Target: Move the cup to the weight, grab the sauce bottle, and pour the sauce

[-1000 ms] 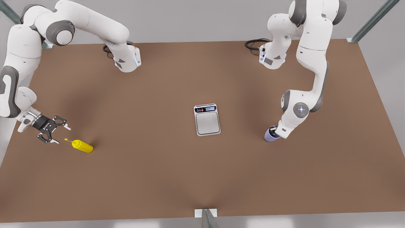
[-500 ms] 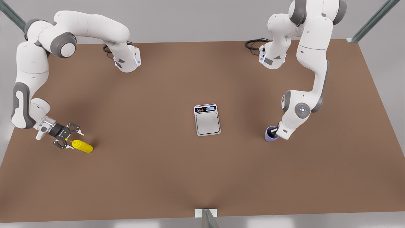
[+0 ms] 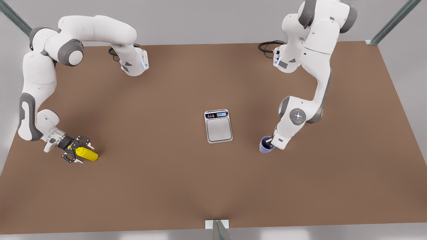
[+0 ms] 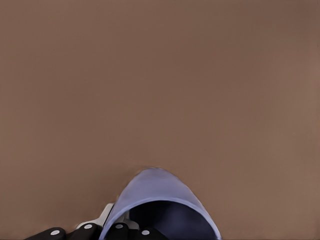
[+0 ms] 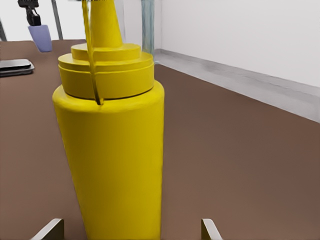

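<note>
Where the front view's right arm reaches down, the left gripper (image 3: pixel 269 143) sits at the cup (image 3: pixel 266 147), one finger inside the rim, closed on the wall. Cup is held just above the tabletop (image 3: pixel 213 186), near the weight (image 3: pixel 218 126) but apart from it, toward the front view's right. At the front view's left, the right gripper (image 3: pixel 76 153) straddles the body of the bottle (image 3: pixel 86 154), which stands upright; jaws spread, not closed on it.

Left wrist view: cup (image 4: pixel 160 205) seen from above its rim, black finger links (image 4: pixel 117 231) at its wall, grip looks closed on cup.

Right wrist view: bottle (image 5: pixel 112 150) close up betw. two finger tips (image 5: pixel 50 229), gaps both sides, jaws wide open. Cup (image 5: pixel 41 37) and weight (image 5: pixel 15 65) far off.
</note>
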Robot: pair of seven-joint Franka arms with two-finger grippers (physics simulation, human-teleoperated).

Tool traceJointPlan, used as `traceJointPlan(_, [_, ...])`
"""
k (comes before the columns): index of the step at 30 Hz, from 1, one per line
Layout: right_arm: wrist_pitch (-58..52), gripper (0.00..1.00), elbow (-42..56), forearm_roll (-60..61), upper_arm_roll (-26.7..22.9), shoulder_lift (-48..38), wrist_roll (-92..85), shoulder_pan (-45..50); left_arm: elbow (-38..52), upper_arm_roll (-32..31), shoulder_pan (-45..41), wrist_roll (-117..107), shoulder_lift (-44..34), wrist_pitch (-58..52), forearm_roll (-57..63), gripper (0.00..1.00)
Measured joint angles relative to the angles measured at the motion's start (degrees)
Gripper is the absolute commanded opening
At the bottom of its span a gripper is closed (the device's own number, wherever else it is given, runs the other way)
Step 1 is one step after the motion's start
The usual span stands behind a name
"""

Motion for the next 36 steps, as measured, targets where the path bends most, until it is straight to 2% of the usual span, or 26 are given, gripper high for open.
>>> traceJointPlan(9, [0.1, 1.0, -0.2, 0.7, 1.5, 0.4, 0.2, 0.1, 0.4, 0.2, -11.5, -16.1, -0.6, -0.1, -0.9, 0.22])
traceJointPlan(10, [0.1, 0.86, -0.2, 0.7, 1.4, 0.4, 0.2, 0.0, 0.4, 0.2, -12.7, -17.8, -1.0, -0.3, -1.0, 0.22])
traceJointPlan(13, [0.2, 0.7, -0.2, 0.7, 1.4, 0.4, 0.3, 0.1, 2.9, 0.2, -15.5, -22.7, -1.9, -4.4, -1.2, 0.22])
traceJointPlan(18, [0.3, 0.69, 0.0, 1.5, 1.5, 0.7, 0.4, 0.7, 3.0, 0.3, -20.6, -27.2, -1.1, -5.3, -1.1, 0.22])
traceJointPlan(20, [0.3, 0.61, 0.0, 1.5, 1.5, 0.7, 0.4, 0.7, 3.0, 0.4, -22.4, -28.2, -0.1, -5.0, -1.1, 0.22])
traceJointPlan(22, [0.3, 0.57, 0.0, 1.6, 1.5, 0.7, 0.4, 0.7, 3.1, 0.5, -23.6, -29.3, 0.5, -4.9, -1.1, 0.22])
traceJointPlan(24, [0.3, 0.57, 0.0, 1.7, 1.5, 0.8, 0.4, 0.7, 3.2, 0.5, -23.6, -29.3, 0.5, -4.8, -1.3, 0.32])
traceJointPlan(25, [0.3, 0.56, 0.0, 1.8, 1.5, 0.8, 0.5, 0.7, 3.2, 0.5, -24.3, -29.6, 0.6, -4.7, -1.6, 0.32])
traceJointPlan(27, [0.3, 0.56, 0.0, 1.7, 1.5, 0.8, 0.5, 0.7, 3.6, 0.5, -24.4, -29.6, 1.2, -4.1, -2.2, 0.55])
traceJointPlan(28, [0.3, 0.55, 0.0, 1.7, 1.5, 0.8, 0.5, 0.7, 3.7, 0.5, -24.5, -29.6, 1.4, -4.1, -2.4, 0.63])
traceJointPlan(31, [0.3, 0.54, 0.1, 1.7, 1.5, 0.8, 0.7, 0.6, 3.7, 0.7, -24.4, -29.2, 0.8, -4.6, -2.6, 0.76])
traceJointPlan(32, [0.2, 0.54, 0.5, 1.6, 1.5, 0.6, 1.5, 0.7, 3.7, 0.8, -24.3, -29.1, 0.5, -4.7, -2.6, 0.85])
traceJointPlan(36, [0.3, 0.54, 3.6, -1.7, 1.3, -2.6, 9.8, 1.1, 3.7, 0.9, -24.3, -29.4, -2.4, -9.1, -2.5, 0.88])
